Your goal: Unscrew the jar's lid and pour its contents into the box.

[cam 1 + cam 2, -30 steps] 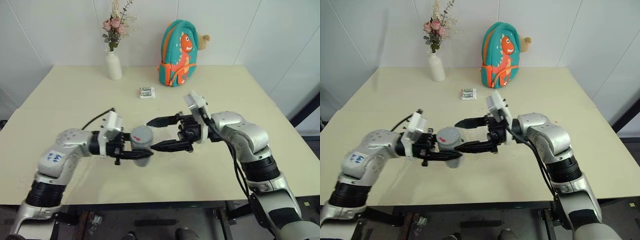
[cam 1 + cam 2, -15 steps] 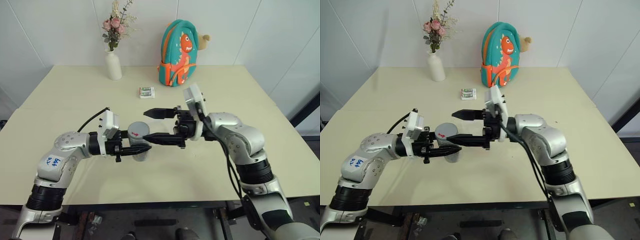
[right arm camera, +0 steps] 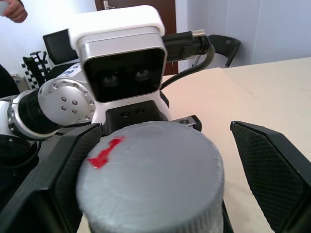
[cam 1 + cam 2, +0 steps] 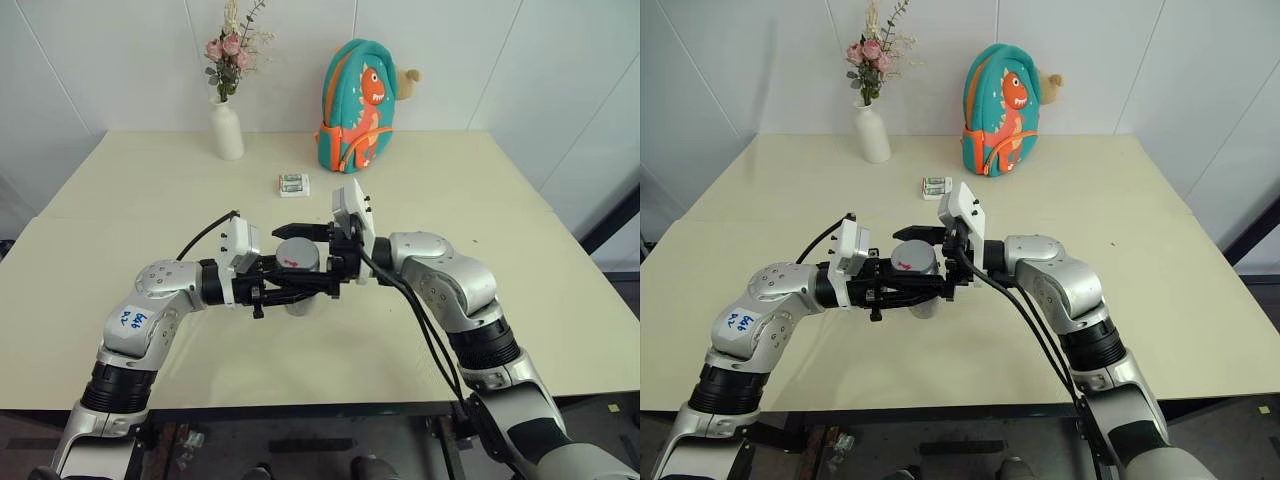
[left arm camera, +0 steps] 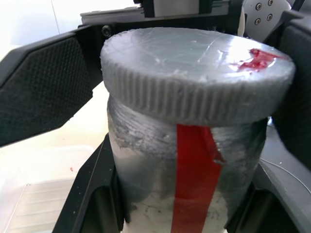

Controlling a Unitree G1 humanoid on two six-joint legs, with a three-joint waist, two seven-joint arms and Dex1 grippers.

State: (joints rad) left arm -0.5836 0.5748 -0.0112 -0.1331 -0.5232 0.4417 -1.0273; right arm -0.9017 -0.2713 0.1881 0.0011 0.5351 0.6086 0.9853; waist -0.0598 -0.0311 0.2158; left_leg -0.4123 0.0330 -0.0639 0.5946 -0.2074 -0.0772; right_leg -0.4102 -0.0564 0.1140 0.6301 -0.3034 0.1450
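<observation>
Since a second ago: my right gripper (image 4: 300, 258) has slid in toward my left one, and its spread fingers now stand on either side of the lid (image 4: 296, 253); before, they hung just beside the jar.
Head views, left gripper: my left gripper (image 4: 305, 291) is clamped on the jar (image 4: 299, 295), held upright above the table (image 4: 150, 200) in front of me.
Head views, right gripper: wide apart, one finger behind the lid and one in front, not pressing it.
Head views, background: a white vase (image 4: 227, 128), a small packet (image 4: 293, 184) and a teal backpack (image 4: 358, 106) stand farther back.
Left wrist view: the ribbed grey lid (image 5: 194, 77) sits on the jar (image 5: 160, 170), a red stripe down its side; the box (image 5: 34, 208) lies below.
Right wrist view: my two fingers (image 3: 265, 170) flank the lid (image 3: 150, 189) with a clear gap only on the right; a red mark sits on its top.
</observation>
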